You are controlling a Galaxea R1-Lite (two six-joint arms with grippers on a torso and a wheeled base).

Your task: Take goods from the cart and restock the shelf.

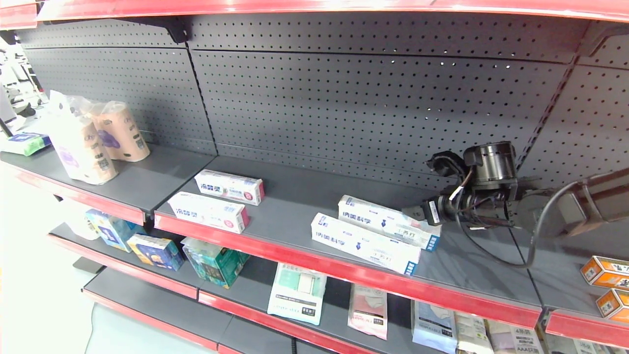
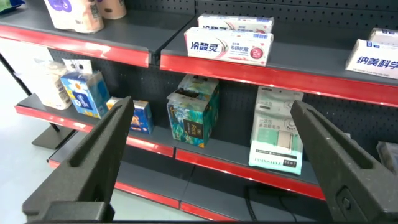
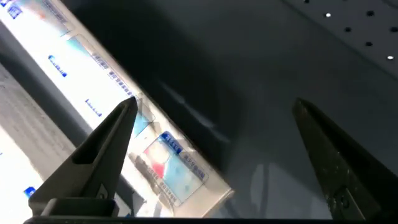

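Two blue-and-white toothpaste boxes lie side by side right of centre in the head view, both slanting down to the right: the rear box (image 1: 388,222) (image 3: 112,106) and the front box (image 1: 366,243), which sits along the red lip of the shelf (image 1: 295,255). The right gripper (image 1: 415,214) (image 3: 214,106) is at the right-hand end of the rear box, low over the shelf board. Its fingers are spread wide with dark board showing between them, and one finger overlaps the box in the right wrist view; whether it touches cannot be told. Left of centre on the same board lie two pink-and-white toothpaste boxes (image 1: 229,187) (image 2: 229,46), one behind the other. The left gripper (image 2: 211,106) is also spread wide, gripping nothing, and faces the lower shelves, where a green carton (image 2: 193,111) (image 1: 216,260) and a white pack (image 2: 278,134) (image 1: 297,292) stand. Tissue packs (image 1: 81,142) stand at upper left, and orange boxes (image 1: 607,270) sit at the right edge.
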